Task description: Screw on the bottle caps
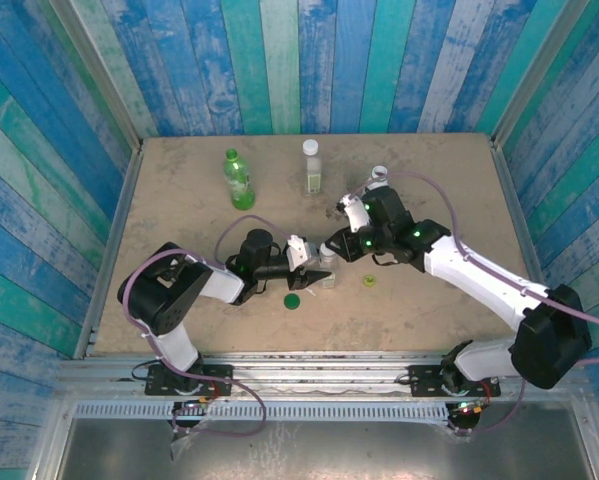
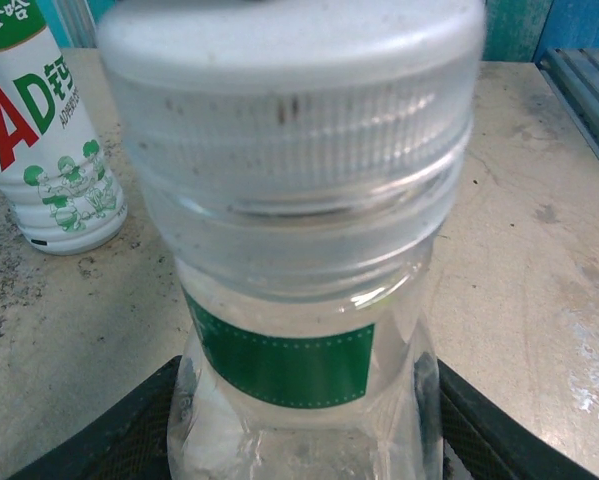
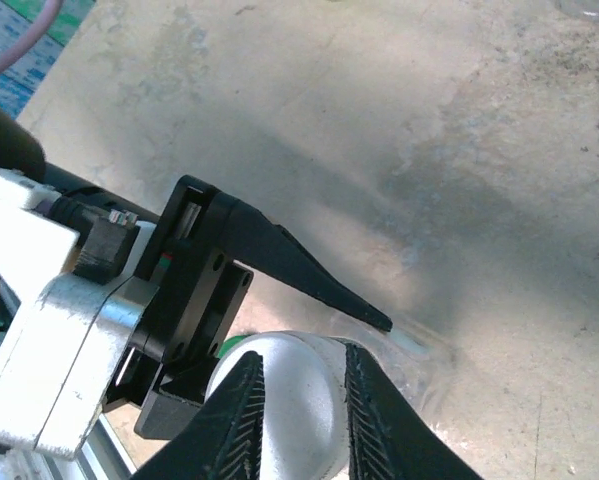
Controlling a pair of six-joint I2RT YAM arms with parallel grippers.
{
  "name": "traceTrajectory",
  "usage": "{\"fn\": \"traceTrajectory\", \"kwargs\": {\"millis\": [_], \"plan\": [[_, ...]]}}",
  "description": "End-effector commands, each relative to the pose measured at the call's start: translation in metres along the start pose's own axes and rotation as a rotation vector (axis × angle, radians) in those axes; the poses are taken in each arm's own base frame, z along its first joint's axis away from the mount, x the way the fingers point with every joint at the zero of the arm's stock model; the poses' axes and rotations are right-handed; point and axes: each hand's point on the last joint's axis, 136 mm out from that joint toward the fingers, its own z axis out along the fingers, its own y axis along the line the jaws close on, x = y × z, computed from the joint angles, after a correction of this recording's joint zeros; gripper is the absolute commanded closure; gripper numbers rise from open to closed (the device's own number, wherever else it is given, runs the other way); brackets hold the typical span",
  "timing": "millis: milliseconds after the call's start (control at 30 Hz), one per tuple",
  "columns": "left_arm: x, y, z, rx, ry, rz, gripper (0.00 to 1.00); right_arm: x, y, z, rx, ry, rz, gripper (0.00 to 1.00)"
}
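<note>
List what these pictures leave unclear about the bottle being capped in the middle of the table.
- Left wrist view: white cap blurred and cut by the top edge; how far it is screwed down is unreadable.
- Right wrist view: right gripper and the cap hide most of the clear bottle underneath.
- Top view: left gripper and right gripper cover the bottle; too small to judge.

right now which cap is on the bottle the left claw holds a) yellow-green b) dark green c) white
c: a white cap sits on the neck of the clear bottle in the left claw, while the dark green cap and yellow-green cap lie loose on the table.
</note>
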Motion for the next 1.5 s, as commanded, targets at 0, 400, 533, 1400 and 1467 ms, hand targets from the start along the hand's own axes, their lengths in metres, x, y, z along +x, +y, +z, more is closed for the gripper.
{"fn": "traceTrajectory", "kwargs": {"millis": [0,400,533,1400,1467], "plan": [[-0.004,0.0,-0.001,-0.011,0.005,-0.004,0.43,0.045,0.011,-0.001,-0.092,0.127,0.066,0.78],[-0.002,-0.003,-0.002,0.0,0.01,0.0,0.43,0.015,0.013,-0.04,-0.075,-0.088,0.043,0.78],[-0.003,-0.004,-0.002,0.005,0.009,0.002,0.43,-0.004,-0.003,-0.035,-0.049,-0.1,0.051,0.72],[-0.002,-0.006,-0.004,0.005,0.018,0.004,0.42,0.028,0.017,-0.034,-0.105,-0.039,0.015,0.79],[-0.002,-0.006,-0.005,0.002,0.019,0.005,0.42,0.017,0.009,-0.033,-0.076,-0.06,0.023,0.77]]}}
